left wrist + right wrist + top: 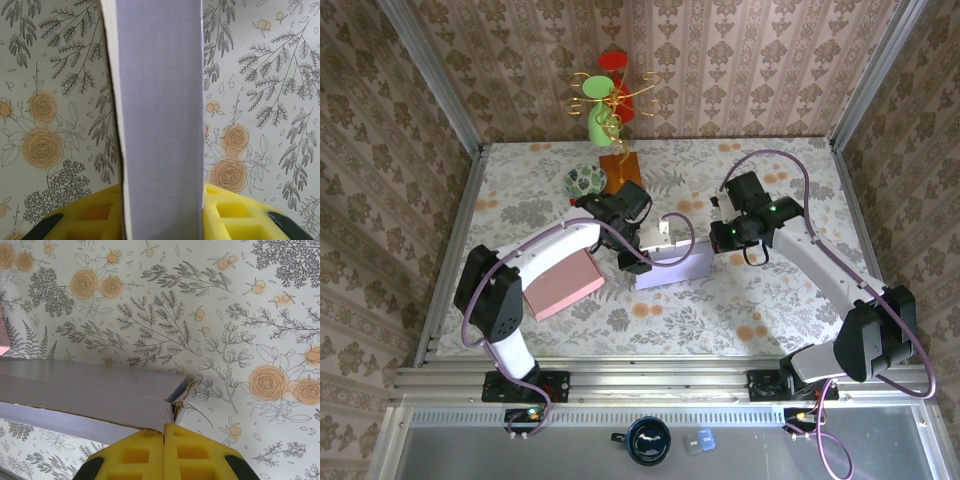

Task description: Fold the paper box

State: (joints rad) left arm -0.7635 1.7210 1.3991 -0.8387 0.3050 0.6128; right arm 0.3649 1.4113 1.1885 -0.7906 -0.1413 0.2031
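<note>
Here's the lavender paper box (676,268), lying lengthways about the middle of the table (740,325), well clear of every edge, with both arms on it. The left gripper (637,252) has the box's left end. In its wrist view the box runs straight up between the yellow pads (90,217), jaws spread to its width and clamped across it — an anchor, by the look of it. The right gripper (164,432) is pinched almost flat on the creased flap corner (176,402) at the right end — a thin grip for tucking that flap in, I'd judge. A pink box (563,285) sits nearby, toward the table's left edge.
</note>
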